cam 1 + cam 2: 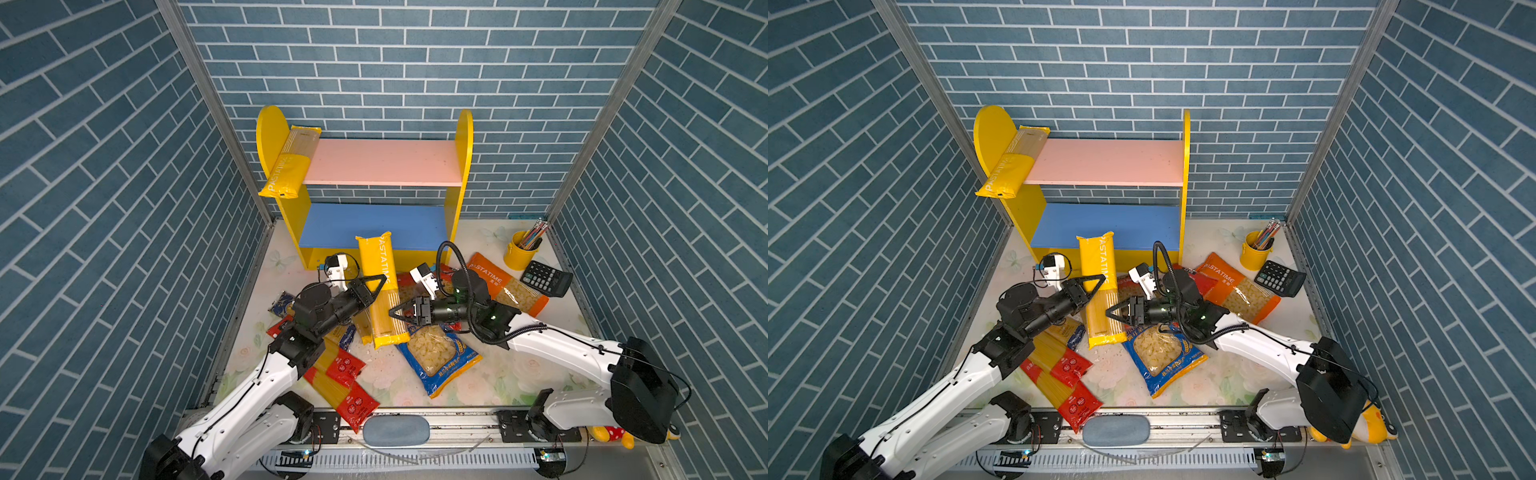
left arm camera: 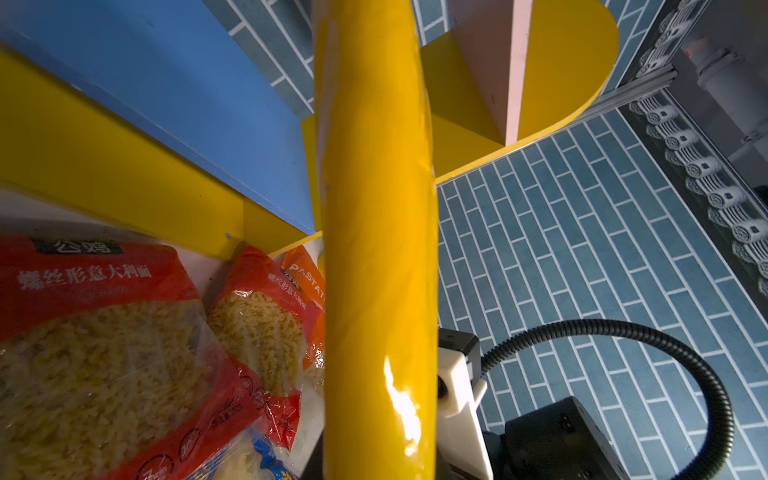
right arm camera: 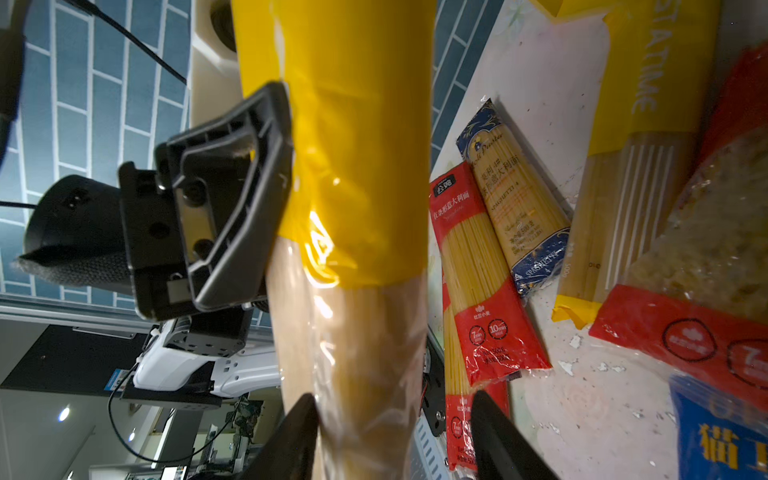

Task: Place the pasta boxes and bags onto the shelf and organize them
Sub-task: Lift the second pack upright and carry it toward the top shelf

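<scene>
Yellow spaghetti pack [image 1: 376,257], long axis aimed at the shelf [image 1: 382,162], sits clamped mid-length in my left hand [image 1: 380,286], while my right hand [image 1: 395,312] straddles its near end, spread, not gripping.

White-shelled left arm [image 1: 249,395] and right arm [image 1: 561,345], black joints, thin black cables; black triangle-framed left tool [image 1: 380,286] and right tool [image 1: 392,312]; ribbed black hose [image 1: 462,264]

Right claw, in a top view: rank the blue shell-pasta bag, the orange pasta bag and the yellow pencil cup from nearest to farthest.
1. blue shell-pasta bag, lying just beside the right claw, toward the front.
2. orange pasta bag, farther right, behind the arm.
3. yellow pencil cup, back right corner.
</scene>
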You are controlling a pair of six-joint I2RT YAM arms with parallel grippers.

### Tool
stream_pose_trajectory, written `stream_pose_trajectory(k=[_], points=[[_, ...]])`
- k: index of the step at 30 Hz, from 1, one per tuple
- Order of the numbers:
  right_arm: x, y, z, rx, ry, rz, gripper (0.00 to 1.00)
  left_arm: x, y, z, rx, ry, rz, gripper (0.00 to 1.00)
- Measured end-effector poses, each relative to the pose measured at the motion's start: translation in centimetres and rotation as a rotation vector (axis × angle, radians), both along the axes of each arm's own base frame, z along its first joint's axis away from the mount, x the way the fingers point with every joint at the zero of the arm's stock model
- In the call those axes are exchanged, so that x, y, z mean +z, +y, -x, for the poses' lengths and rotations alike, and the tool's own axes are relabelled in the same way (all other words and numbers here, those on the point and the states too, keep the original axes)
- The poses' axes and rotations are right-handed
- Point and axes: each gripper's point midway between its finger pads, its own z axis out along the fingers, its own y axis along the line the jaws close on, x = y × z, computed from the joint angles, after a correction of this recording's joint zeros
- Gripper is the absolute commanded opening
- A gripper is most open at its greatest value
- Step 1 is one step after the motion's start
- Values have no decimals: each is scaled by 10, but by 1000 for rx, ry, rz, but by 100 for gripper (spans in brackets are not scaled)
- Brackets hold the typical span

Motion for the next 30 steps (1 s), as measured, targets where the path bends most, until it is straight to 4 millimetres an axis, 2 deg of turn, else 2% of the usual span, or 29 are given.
stream_pose_trajectory(k=[4, 11, 14, 17, 20, 23, 25, 28, 30], points=[[20, 3, 1, 34, -37, -44, 56, 23, -1, -2, -24, -37, -8, 10], [62, 8, -1, 49, -122, -141, 48, 74, 1, -12, -31, -139, -3, 11], [78, 9, -3, 44, -159, -182, 35, 91, -1, -18, -36, -172, -1, 12], [94, 10, -9, 20, -173, -211, 22, 104, 0, -27, -34, -191, 3, 17], [113, 16, -19, 3, -174, -235, 16, 123, 7, -36, -17, -224, 14, 30], [138, 28, -30, 0, -202, -262, 13, 151, 22, -49, 28, -255, 46, 52], [153, 37, -38, -5, -206, -266, 12, 173, 36, -55, 66, -292, 67, 70], [172, 51, -50, -7, -196, -254, 9, 195, 56, -58, 115, -329, 92, 84], [183, 60, -61, -21, -185, -248, 8, 199, 70, -60, 154, -334, 94, 92]])
